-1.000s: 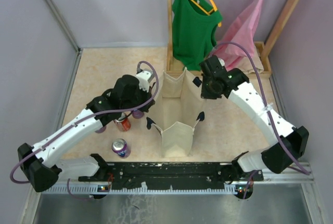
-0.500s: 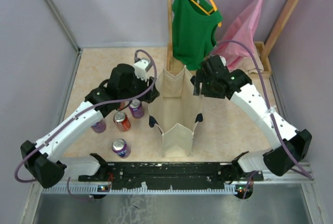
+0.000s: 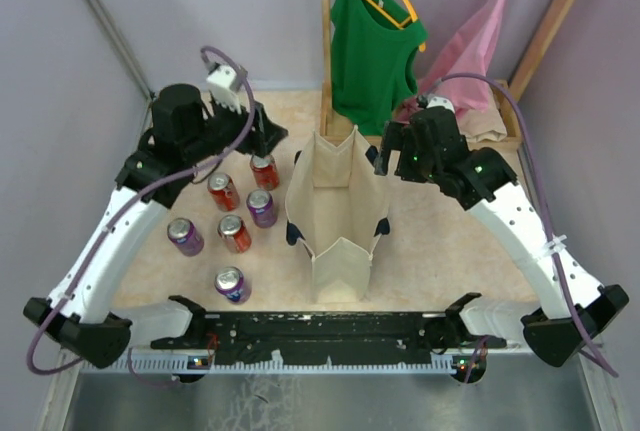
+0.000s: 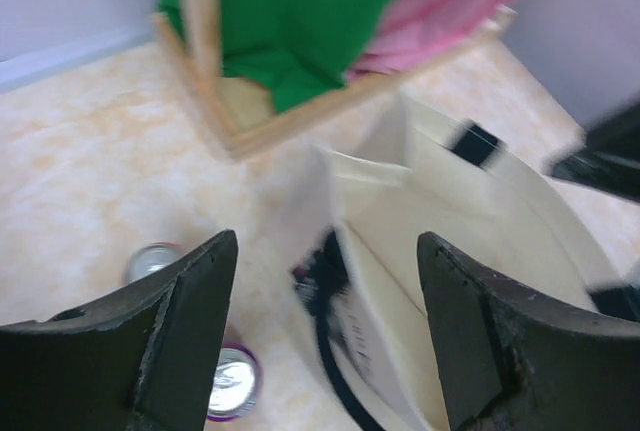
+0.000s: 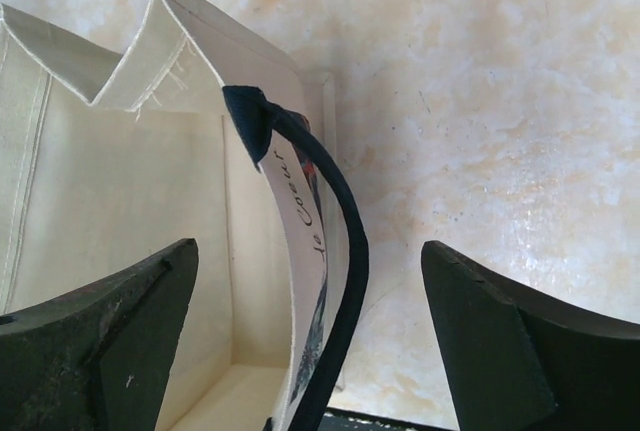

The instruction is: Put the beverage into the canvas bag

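Note:
The beige canvas bag [image 3: 335,213] stands upright mid-table, mouth spread wide and nothing showing inside it. Several beverage cans stand left of it, among them a red can [image 3: 264,169] and a purple can [image 3: 261,207]. My left gripper [image 3: 268,138] hangs open above the red can, off the bag's far left corner. In the left wrist view the left gripper [image 4: 327,336] frames the bag [image 4: 450,201] and its navy handle [image 4: 335,351]. My right gripper [image 3: 383,158] is open at the bag's right rim. In the right wrist view the right gripper [image 5: 310,336] straddles the bag's wall [image 5: 120,181] and navy handle [image 5: 345,241] without touching.
A wooden rack behind the bag holds a green tank top [image 3: 372,41] and a pink garment [image 3: 470,46]; its base frame [image 3: 505,126] lies on the table. More cans [image 3: 232,284] stand near the front rail [image 3: 320,326]. Purple walls close in both sides.
Both grippers went from shut to open. The left arm lifted and swung back to the far left, uncovering the cans. The bag's mouth is still spread wide.

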